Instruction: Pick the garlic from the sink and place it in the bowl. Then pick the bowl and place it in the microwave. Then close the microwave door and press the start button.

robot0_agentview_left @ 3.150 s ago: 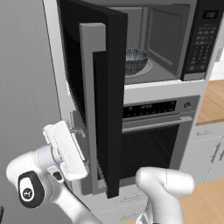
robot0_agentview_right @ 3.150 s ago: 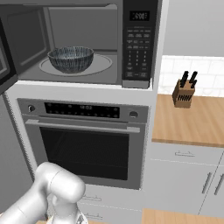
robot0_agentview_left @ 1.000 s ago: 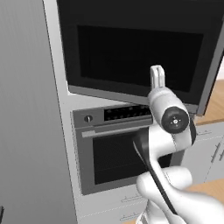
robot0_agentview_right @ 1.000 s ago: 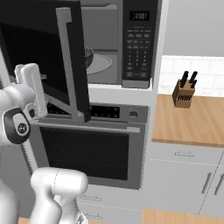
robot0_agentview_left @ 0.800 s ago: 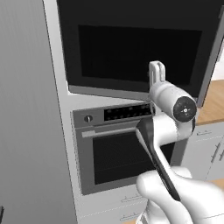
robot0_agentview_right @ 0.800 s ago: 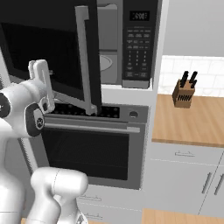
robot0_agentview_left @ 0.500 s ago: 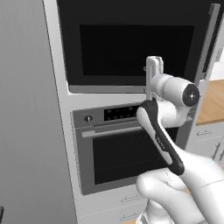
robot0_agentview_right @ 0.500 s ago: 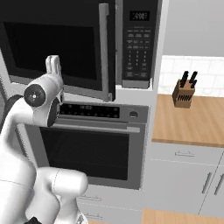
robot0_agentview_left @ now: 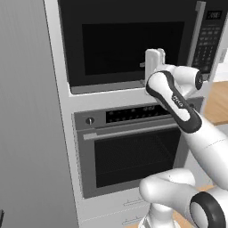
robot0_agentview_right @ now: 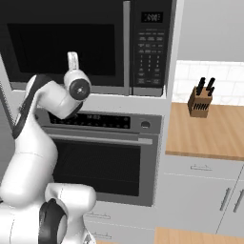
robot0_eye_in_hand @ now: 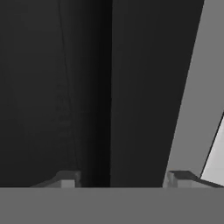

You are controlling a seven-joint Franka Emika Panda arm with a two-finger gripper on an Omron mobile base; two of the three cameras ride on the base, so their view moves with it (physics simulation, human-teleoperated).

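The microwave (robot0_agentview_left: 133, 44) (robot0_agentview_right: 95, 43) has its black door (robot0_agentview_left: 129, 42) (robot0_agentview_right: 62, 43) swung flat against the front, and it looks shut. The door's long grey handle (robot0_agentview_left: 197, 31) (robot0_agentview_right: 127, 47) stands just left of the dark keypad strip (robot0_agentview_left: 208, 40) (robot0_agentview_right: 150, 52). My gripper (robot0_agentview_left: 154, 55) (robot0_agentview_right: 72, 58) (robot0_eye_in_hand: 122, 180) points forward at the lower part of the door's front. Its fingertips (robot0_eye_in_hand: 68, 178) stand wide apart with nothing between them, so it is open. In the hand view dark door glass and a grey strip lie close ahead. The bowl and garlic are hidden behind the door. The sink is out of view.
Under the microwave sits the oven (robot0_agentview_left: 133, 151) (robot0_agentview_right: 100, 162) with a horizontal bar handle. A wooden counter (robot0_agentview_right: 209, 133) with a knife block (robot0_agentview_right: 200, 101) lies to the right, above white cabinets (robot0_agentview_right: 200, 195). A tall grey panel (robot0_agentview_left: 26, 133) stands on the left.
The microwave door has swung from wide open to flat against the front. My arm followed it rightward, with the gripper staying against the door.
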